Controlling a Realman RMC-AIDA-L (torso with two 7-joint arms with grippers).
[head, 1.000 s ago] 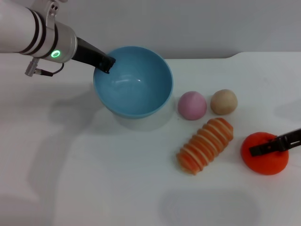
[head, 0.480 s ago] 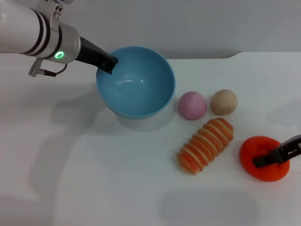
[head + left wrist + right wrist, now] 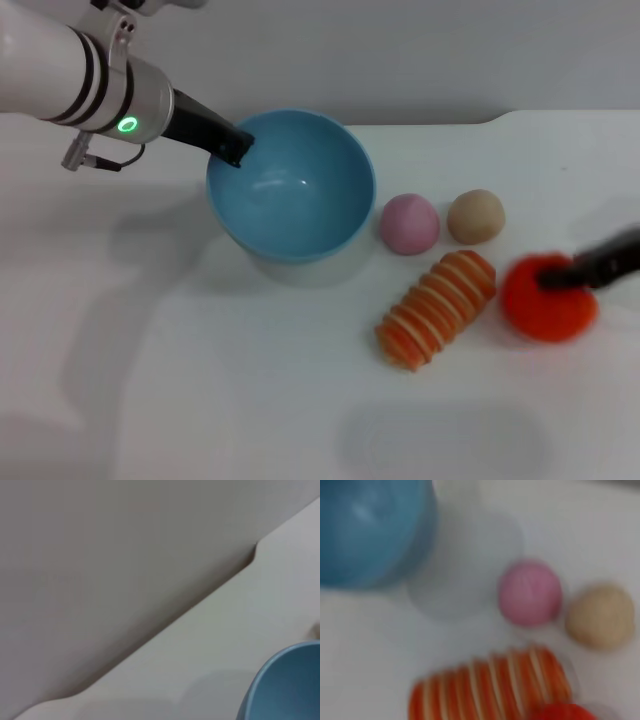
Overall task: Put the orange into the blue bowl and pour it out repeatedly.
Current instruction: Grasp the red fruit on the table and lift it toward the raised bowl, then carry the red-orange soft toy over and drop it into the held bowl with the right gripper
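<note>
Fingers of the left gripper [image 3: 235, 150] pinch the near-left rim of the blue bowl [image 3: 292, 185], apparently holding it to receive fruit. Right gripper [image 3: 570, 275] clamps the orange [image 3: 548, 298] — bright red-orange, lumpy — beside the striped oblong [image 3: 437, 308], likely raised for carrying bowlward — well apart from it for now.

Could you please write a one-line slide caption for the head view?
Left pincer grips the blue bowl rim; right pincer holds the orange.
</note>
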